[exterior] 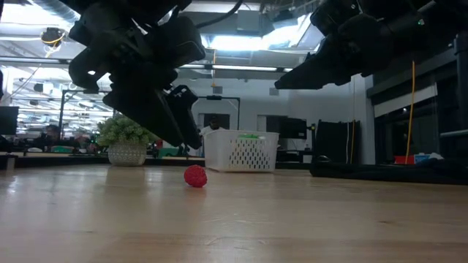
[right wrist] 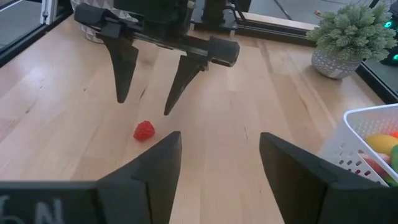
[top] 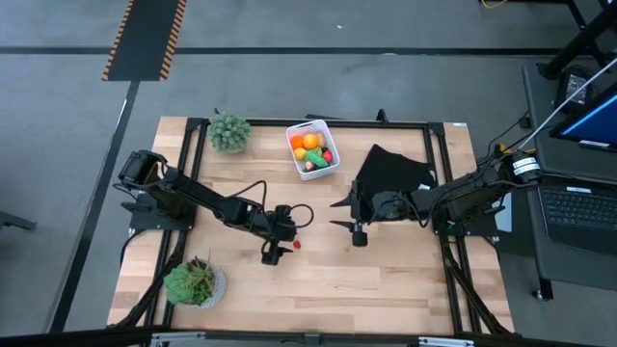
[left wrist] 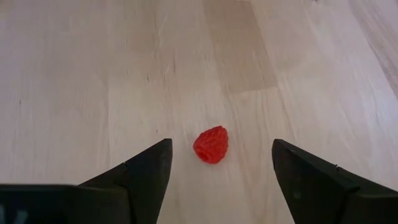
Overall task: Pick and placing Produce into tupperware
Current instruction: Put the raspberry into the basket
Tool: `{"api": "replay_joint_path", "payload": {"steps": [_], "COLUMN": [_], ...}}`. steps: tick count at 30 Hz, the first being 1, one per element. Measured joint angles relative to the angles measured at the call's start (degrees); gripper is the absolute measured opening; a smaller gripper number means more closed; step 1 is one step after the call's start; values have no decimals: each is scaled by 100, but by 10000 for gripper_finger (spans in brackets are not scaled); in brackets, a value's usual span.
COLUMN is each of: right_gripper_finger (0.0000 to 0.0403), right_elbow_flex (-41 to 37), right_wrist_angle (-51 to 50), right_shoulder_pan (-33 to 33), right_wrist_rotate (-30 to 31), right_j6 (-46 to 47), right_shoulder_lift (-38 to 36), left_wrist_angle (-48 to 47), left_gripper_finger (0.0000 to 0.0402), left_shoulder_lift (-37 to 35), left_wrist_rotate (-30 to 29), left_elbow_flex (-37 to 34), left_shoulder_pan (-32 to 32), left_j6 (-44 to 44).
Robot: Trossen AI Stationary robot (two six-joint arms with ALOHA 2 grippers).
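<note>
A small red toy berry (left wrist: 211, 145) lies alone on the wooden table (top: 386, 280), seen also in the high view (top: 297, 244) and low view (exterior: 195, 176). My left gripper (left wrist: 221, 143) hangs open just above it, fingers pointing down, one on either side of the berry and clear of it (right wrist: 143, 107). The white tub (top: 312, 149) stands near the far edge and holds orange, yellow, green and red produce (top: 309, 143). My right gripper (right wrist: 221, 135) is open and empty, right of the berry, in front of the black cloth.
Two potted plants stand on the table, one by the far edge (top: 229, 132) and one near the left front corner (top: 196, 282). A black folded cloth (top: 393, 173) lies under the right arm. Bare wood stretches along the near side.
</note>
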Motion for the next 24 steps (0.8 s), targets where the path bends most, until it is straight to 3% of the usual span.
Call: {"api": "replay_joint_path", "payload": {"steps": [17, 24], "right_gripper_finger": [218, 218], "right_elbow_flex": [0, 0], "right_wrist_angle": [9, 8], "right_shoulder_pan": [0, 0], "right_wrist_rotate": [0, 0], "right_j6": [0, -7], "right_shoulder_lift": [0, 0], "left_wrist_angle": [303, 511], "left_gripper_finger": [257, 256], "left_shoulder_lift": [815, 842], "left_wrist_rotate": [-122, -126], "left_elbow_flex": [7, 2], "left_shoulder_pan": [18, 18], "left_j6": [350, 363]}}
